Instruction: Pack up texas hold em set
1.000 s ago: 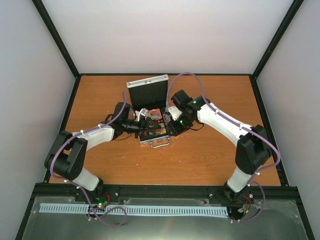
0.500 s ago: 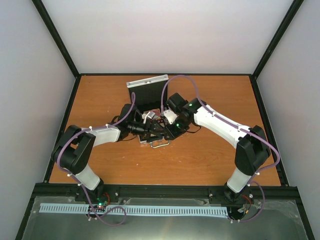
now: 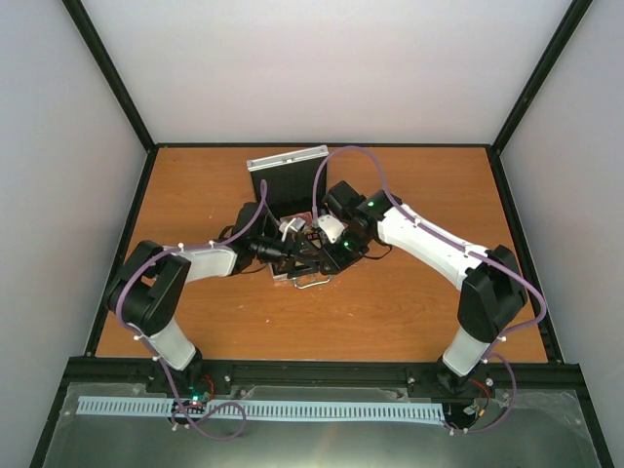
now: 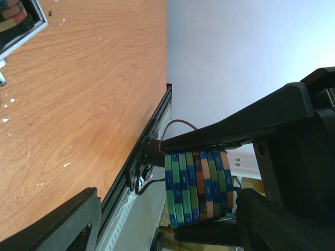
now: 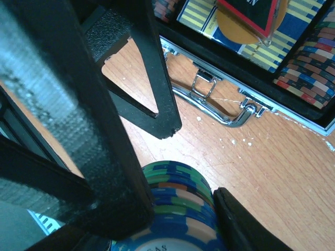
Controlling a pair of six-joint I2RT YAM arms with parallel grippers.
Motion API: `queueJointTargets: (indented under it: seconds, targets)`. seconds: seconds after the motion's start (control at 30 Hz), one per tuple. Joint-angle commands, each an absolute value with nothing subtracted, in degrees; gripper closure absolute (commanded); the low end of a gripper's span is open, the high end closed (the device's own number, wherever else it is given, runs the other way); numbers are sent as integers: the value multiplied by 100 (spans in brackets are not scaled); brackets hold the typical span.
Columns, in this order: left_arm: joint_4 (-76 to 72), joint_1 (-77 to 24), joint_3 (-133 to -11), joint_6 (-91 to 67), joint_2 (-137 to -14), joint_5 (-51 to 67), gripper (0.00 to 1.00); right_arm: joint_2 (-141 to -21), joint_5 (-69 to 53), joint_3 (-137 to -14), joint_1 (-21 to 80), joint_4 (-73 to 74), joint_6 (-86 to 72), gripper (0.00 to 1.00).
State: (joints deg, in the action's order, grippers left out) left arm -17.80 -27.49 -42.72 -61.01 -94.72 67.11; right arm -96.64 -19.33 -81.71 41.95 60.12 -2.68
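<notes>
The table (image 3: 390,312) is bare orange-brown wood inside white walls and a black frame, and I see both arms reaching in to meet at its middle.

From the left, the left gripper (image 4: 165,206) comes in low over the wood with its jaws standing wide. On its wrist view, 1 finger sits just beside one end of the chip stack (image 4: 199,188), while the other finger is well apart from it, so this gripper grips nothing.

In the middle, the silver case (image 5: 285,107) lies open on the table, its black-lined lid (image 3: 288,177) upright at the far side. The chrome handle (image 5: 233,123) rests on the wood at the near edge. Inside I make out an orange disc (image 5: 235,26) and rows of chips (image 5: 309,63) along one side.

From the right, the right gripper (image 5: 180,219) is closed narrow on the stack of blue, green and orange chips. It holds the stack upright above the table, just in front of the handle and outside the case.
</notes>
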Motion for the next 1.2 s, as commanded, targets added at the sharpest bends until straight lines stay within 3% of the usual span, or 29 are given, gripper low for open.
queueJointTargets:
  seconds: [0.0,0.2,0.73,1.17]
  targets:
    - [-2046,-3014,-4580,-6006,-9622,7336,28,-9670,-2074,-8443,4285,5802,-196,74]
    - [-1888,-3195,-4767,-5860,-9768,7329,30,-9697,-2092,-8504,4289,5814,-179,73]
    - [-1890,-3244,-4778,-5926,-9789,7466,48,-9716,-1997,-8508,4307,5749,-275,74]
    - [-1850,-3287,-4775,-5762,-9785,7726,34,-9795,-1939,-8502,4306,5755,-286,74]
